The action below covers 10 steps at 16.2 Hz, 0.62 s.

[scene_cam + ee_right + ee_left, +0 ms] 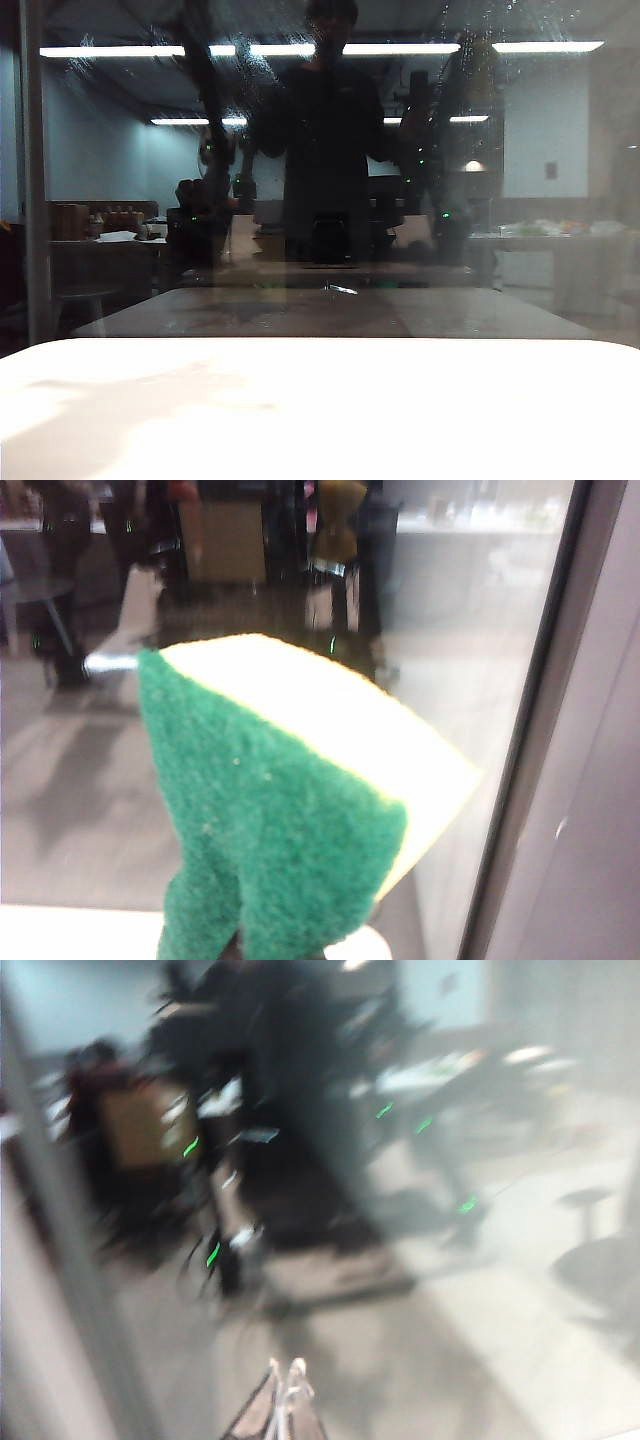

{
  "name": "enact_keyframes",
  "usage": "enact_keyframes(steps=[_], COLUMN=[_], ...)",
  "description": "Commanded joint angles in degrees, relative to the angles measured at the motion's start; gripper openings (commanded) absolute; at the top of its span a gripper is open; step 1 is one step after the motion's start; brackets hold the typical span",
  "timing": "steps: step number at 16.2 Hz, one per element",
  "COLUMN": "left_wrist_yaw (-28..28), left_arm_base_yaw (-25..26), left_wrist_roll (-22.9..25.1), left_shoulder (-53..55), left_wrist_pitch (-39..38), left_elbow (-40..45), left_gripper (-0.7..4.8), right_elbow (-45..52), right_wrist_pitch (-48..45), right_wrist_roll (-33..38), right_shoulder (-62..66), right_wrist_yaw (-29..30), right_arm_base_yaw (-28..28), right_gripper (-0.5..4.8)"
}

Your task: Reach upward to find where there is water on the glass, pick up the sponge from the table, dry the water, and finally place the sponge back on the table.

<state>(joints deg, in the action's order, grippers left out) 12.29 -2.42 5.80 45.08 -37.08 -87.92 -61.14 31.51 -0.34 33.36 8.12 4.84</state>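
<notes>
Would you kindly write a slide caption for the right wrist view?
Right gripper shut on the sponge, green scouring side facing the camera, close to the glass.

Green-topped yellow sponge held up before the glass, apparently pinched.

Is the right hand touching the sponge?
Touching. The right wrist view shows the sponge pinched at its base by the right hand, raised before the glass.

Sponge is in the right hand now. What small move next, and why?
Probably lower the sponge toward the table and set it there. It sits pinched in the right hand, close to the glass, with the white tabletop well beneath it. The left hand is shut and holds nothing.
</notes>
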Motion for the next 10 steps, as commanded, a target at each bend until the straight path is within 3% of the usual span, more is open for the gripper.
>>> enact_keyframes(steps=[1, 5, 10], left_wrist_yaw=[-5.3, -6.3, -8.6], left_arm_base_yaw=[0.0, 0.0, 0.0], left_wrist_roll=[-0.3, -0.5, -5.4], left_shoulder=[-8.1, -16.4, -26.7], left_wrist_pitch=[1.1, 1.0, 1.0], left_elbow=[10.8, 20.8, 34.9], left_gripper=[-0.06, -0.06, -0.06], right_elbow=[4.2, 9.2, 18.4], right_wrist_pitch=[-1.7, -1.7, -1.4], right_wrist_roll=[1.0, 1.0, 2.3], right_shoulder=[-0.5, -2.0, -6.4], right_wrist_yaw=[1.5, 1.5, 1.5], right_arm_base_yaw=[-1.7, -4.1, -6.5], right_gripper=[-0.09, -0.09, -0.09])
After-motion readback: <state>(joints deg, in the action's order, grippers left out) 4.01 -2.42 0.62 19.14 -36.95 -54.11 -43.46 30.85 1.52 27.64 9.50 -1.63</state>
